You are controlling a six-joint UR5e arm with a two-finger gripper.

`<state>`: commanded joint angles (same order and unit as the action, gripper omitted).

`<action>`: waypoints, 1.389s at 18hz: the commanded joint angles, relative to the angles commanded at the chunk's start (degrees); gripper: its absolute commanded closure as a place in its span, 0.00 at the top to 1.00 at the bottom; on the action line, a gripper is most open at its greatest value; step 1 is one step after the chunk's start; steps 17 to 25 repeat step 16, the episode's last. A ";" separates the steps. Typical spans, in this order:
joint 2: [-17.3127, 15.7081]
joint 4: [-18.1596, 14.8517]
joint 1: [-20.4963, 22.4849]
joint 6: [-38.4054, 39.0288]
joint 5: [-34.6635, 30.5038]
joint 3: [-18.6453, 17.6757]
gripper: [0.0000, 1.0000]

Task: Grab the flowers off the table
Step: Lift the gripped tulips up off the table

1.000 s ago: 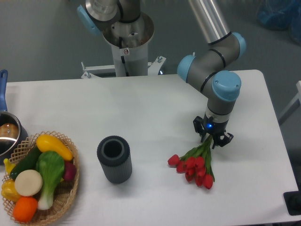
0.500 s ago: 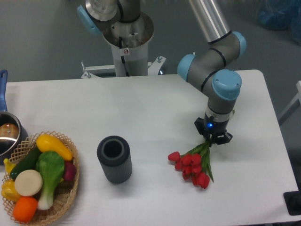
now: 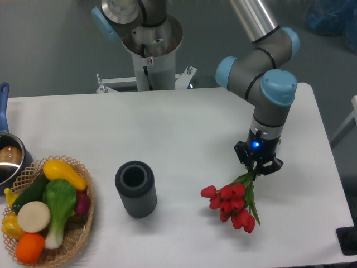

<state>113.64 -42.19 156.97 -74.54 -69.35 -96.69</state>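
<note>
The flowers (image 3: 231, 202), a small bunch of red tulips with green stems and leaves, hang tilted at the right of the white table (image 3: 184, 128), blooms pointing down and left. My gripper (image 3: 256, 170) is shut on the green stem ends, right above the blooms. The blooms appear raised a little off the tabletop; whether the lowest one still touches it I cannot tell.
A grey ribbed cylinder (image 3: 135, 188) stands left of the flowers. A wicker basket (image 3: 78, 234) of toy vegetables sits at the front left corner, with a metal pot (image 3: 8, 159) behind it. The robot's base (image 3: 150, 50) stands at the table's far edge.
The gripper closed on the stems and moved slightly right and up with them; the bunch shifted right and now hangs from the fingers.
</note>
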 joint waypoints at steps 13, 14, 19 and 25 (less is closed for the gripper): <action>-2.82 -0.09 0.17 16.00 23.90 10.73 0.14; -2.99 -0.09 0.35 16.09 25.04 10.47 0.14; -4.04 -0.09 0.70 16.09 26.02 10.03 0.14; -4.04 -0.09 0.70 16.09 26.02 10.03 0.14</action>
